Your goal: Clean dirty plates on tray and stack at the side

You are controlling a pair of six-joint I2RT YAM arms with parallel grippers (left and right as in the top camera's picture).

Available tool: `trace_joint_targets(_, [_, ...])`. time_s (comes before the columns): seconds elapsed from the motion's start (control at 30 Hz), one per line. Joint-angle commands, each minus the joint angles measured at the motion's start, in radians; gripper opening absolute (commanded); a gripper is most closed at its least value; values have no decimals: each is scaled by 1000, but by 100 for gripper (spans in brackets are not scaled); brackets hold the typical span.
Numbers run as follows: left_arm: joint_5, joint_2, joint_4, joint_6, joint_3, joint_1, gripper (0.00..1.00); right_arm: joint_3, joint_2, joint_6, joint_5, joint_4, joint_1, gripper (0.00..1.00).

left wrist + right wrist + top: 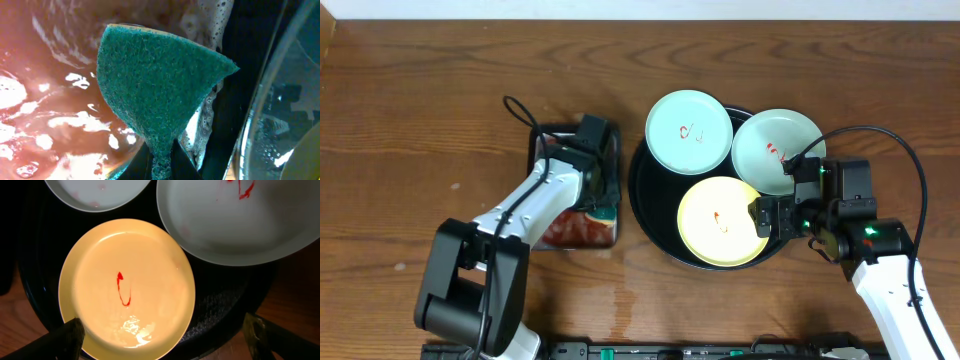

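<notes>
Tray (642,190): a round, glossy black dish with a raised rim is sitting on the dark wooden table (420,100) and carrying all three plates.
Yellow plate (127,287): round, shallow and made of smooth pale plastic, it is lying at the near side of the tray. It is showing a thin red loop at its centre and a wet glint close to its rim.
Blue-white plates (689,131): two round pale ones are lying at the far side of the tray, each bearing red marks. The right-hand one is meeting the yellow plate's edge.
Right gripper (162,347): its dark fingers are standing spread wide and pinching nothing. It is hanging over the yellow plate's right rim, with one fingertip showing at each side.
Left gripper (161,169): it is pinching the middle of the sponge (160,85), off the tray and apart from the plates.
Sponge: coarse green scouring fibre is fanning out from the pinch into a wedge, with foam clinging behind it.
Pan (534,150): black and rectangular, it is sitting just left of the tray and holding reddish liquid (45,100) with bright glints.
</notes>
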Motion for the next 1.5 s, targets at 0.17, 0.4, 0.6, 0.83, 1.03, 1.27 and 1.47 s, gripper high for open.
trace_joint_targets(0.17, [58,-1,18,-5,-6,-25,8,17,2,7,-1,-4,8,99])
trace_joint_targets(0.4, [77,-3,25,-5,-5,-25,7,17,2,7,0,-8,8,99])
trace_joint_targets(0.6, [76,-29,21,-1,-5,-11,8,18,2,7,0,-8,8,99])
trace_joint_targets(0.83, [76,-128,-2,111,-5,64,7,17,2,7,0,-8,8,99])
trace_joint_targets(1.03, [76,-228,-16,150,-6,106,8,17,2,7,0,-8,8,99])
trace_joint_targets(1.27, [57,-357,18,138,-111,106,7,17,2,7,0,-12,8,99])
trace_joint_targets(1.47, [8,-553,160,82,-304,108,7,17,2,7,0,-11,8,99])
